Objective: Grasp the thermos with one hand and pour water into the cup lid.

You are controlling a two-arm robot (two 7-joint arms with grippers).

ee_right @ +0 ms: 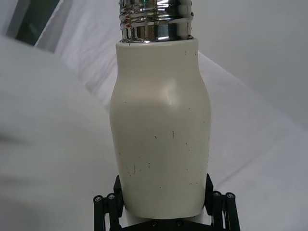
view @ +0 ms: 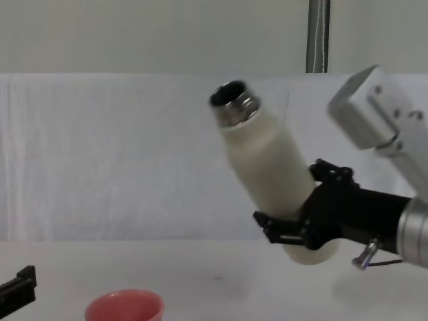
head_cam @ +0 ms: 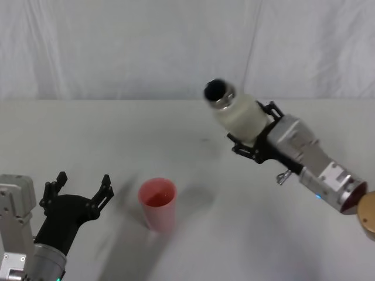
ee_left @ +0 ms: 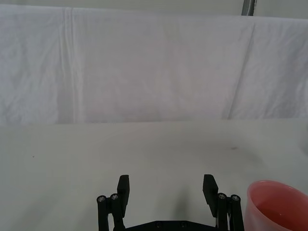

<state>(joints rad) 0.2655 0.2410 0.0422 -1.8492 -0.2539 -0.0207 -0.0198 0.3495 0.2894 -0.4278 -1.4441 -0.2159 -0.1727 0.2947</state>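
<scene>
My right gripper [head_cam: 253, 136] is shut on the lower body of the thermos [head_cam: 239, 116], a cream-white bottle with a shiny steel neck. The thermos [view: 267, 167] hangs above the table, tilted with its open mouth pointing up and to the left. In the right wrist view the thermos [ee_right: 161, 139] sits between the black fingers [ee_right: 107, 207]. The cup lid [head_cam: 157, 203], a small pink cup, stands upright on the table, left of and below the thermos mouth. My left gripper [head_cam: 82, 188] is open beside the cup lid [ee_left: 276, 204], which is just to its right.
The white table [head_cam: 176, 134] runs back to a white cloth backdrop [head_cam: 117, 47]. A grey vertical pole [view: 318, 37] stands behind the backdrop. A tan round object [head_cam: 368, 215] sits at the right edge.
</scene>
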